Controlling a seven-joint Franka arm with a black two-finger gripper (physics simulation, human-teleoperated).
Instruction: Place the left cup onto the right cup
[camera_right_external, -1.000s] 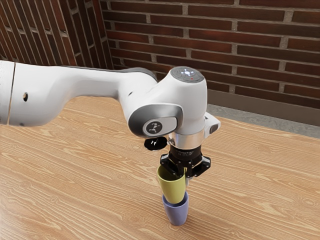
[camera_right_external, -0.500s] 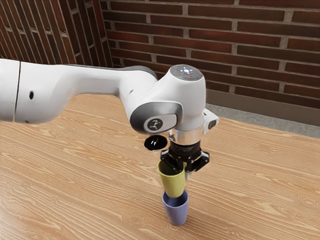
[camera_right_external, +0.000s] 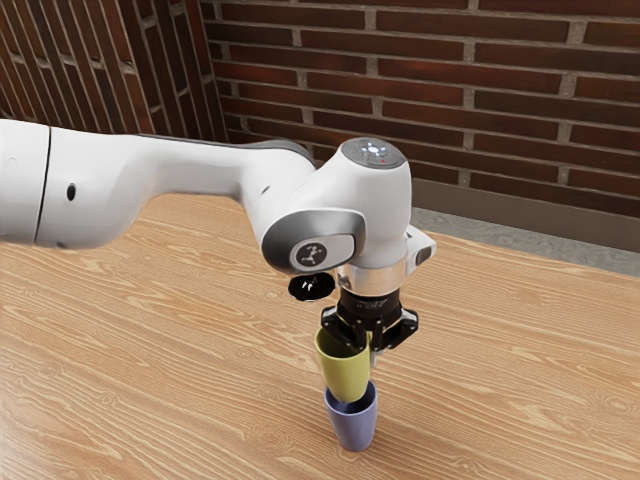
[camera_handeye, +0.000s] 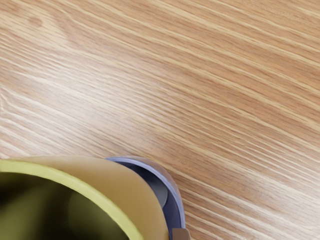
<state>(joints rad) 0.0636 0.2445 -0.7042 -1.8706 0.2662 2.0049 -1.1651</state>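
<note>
- Jaws clenched on the rim of the yellow-green cup (camera_right_external: 343, 368), gripping its wall on the side toward the exterior view's right; exact placing of each finger across the wall too small to tell.
- Yellow-green cup hanging directly beneath the jaws, clear of the surface (camera_right_external: 150, 330), mouth upward, slightly tilted with the mouth leaning toward the exterior view's left.
- Narrow base of the yellow-green cup set into the open mouth of the blue cup (camera_right_external: 352, 422); depth of seating and contact inside not discernible.
- Blue cup upright on the wooden surface, straight below the jaws and the held cup.
- From the wrist camera: yellow-green cup (camera_handeye: 75, 200) large and blurred just under the hand, an arc of the blue cup (camera_handeye: 167, 195) rim showing beside and below it, bare wood grain of the surface (camera_handeye: 200, 75) beyond both.
- White arm (camera_right_external: 200, 190) entering from the exterior view's left, its last link pointing straight down over the two cups.
- Brick wall (camera_right_external: 480, 90) behind the surface.
</note>
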